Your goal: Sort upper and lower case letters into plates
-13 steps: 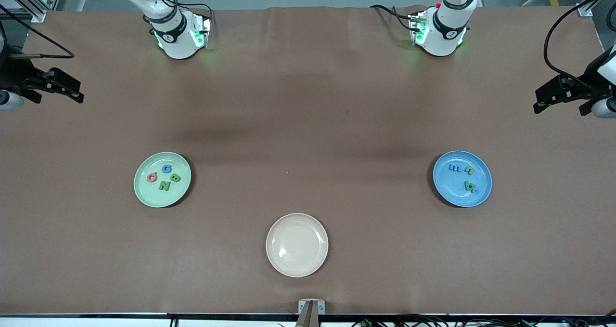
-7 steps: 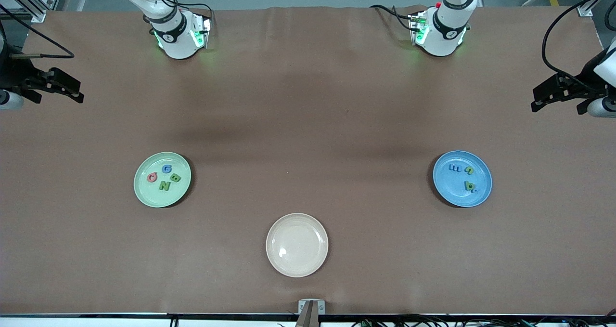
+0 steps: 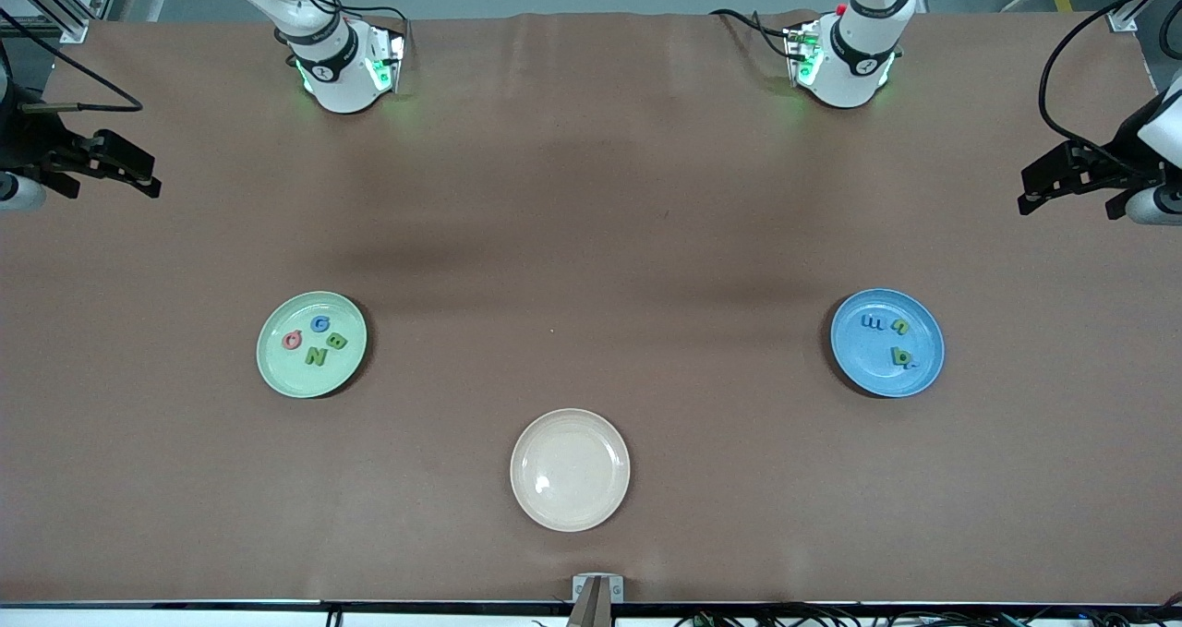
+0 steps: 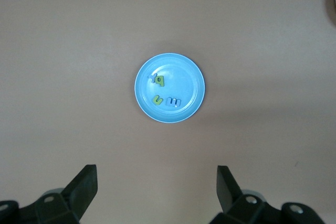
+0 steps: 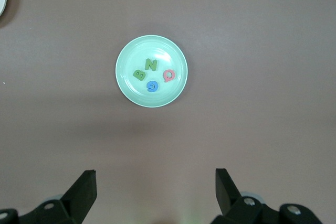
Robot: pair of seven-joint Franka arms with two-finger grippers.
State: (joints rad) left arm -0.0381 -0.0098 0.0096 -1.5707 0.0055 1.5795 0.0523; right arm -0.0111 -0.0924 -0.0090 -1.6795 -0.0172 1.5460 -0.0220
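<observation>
1. Your left gripper (image 4: pixel 155 195) hangs high up at the left arm's end of the table. Its jaws are wide open and hold nothing.
2. Your right gripper (image 5: pixel 155 195) hangs high up at the right arm's end. Its jaws are wide open and hold nothing too.
3. The blue plate (image 3: pixel 873 368) sits well below the left jaws, out ahead of the gap between them. It holds four small letters (image 4: pixel 160 92).
4. The green plate (image 3: pixel 286 373) sits well below the right jaws, out ahead of their gap. It holds four big letters (image 5: pixel 152 74): B, N, Q and G.
5. The cream plate (image 3: pixel 570 507) in the middle is bare. It is nearer to the front camera than both other plates.
6. You can see no letter lying loose on the table (image 3: pixel 591 239). So the sorting looks done to me, and I think that is why both arms wait up high, out of the way.
7. There is lots of open room. The three plates sit well apart, and none is close to a table edge.
</observation>
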